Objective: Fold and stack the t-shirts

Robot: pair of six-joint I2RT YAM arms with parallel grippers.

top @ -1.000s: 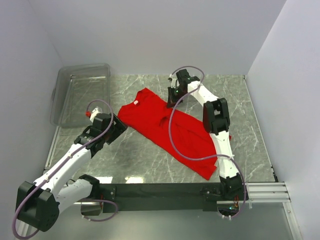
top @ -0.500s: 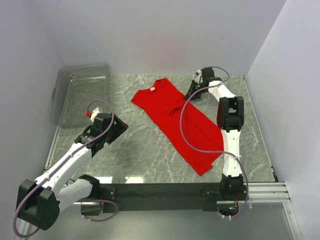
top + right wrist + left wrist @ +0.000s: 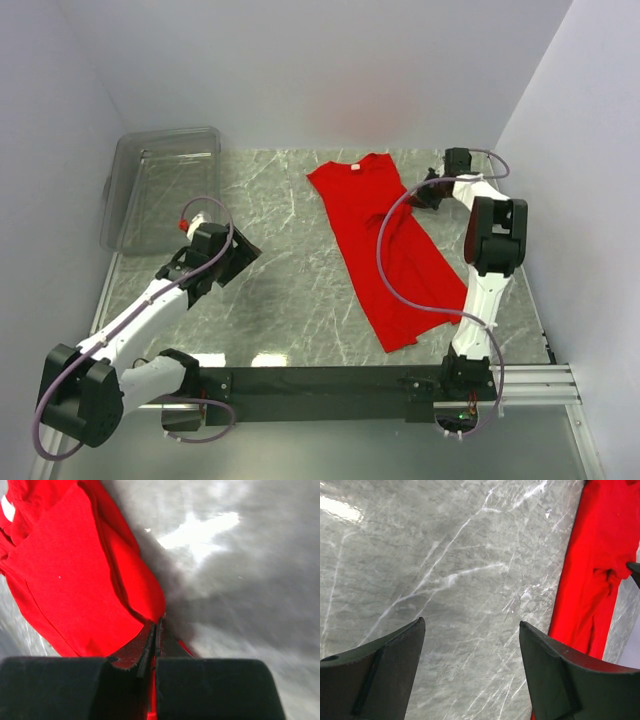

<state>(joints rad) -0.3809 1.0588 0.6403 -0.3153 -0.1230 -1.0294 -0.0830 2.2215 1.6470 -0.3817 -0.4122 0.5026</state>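
Observation:
A bright red t-shirt lies stretched in a long strip from the back middle of the table to the front right, its white neck label at the far end. My right gripper is at the shirt's right edge near the back, shut on a fold of the red cloth; the right wrist view shows the jaws pressed together with cloth between them. My left gripper hangs open over bare marble, left of the shirt. Its fingers hold nothing, and the shirt lies off to their right.
A clear plastic bin stands at the back left. The grey marble table is walled at the back and both sides. A black rail with the arm bases runs along the near edge.
My right gripper has dragged the t-shirt to the right and toward the back right corner, swinging it round to run more front to back. The left arm has hardly moved.

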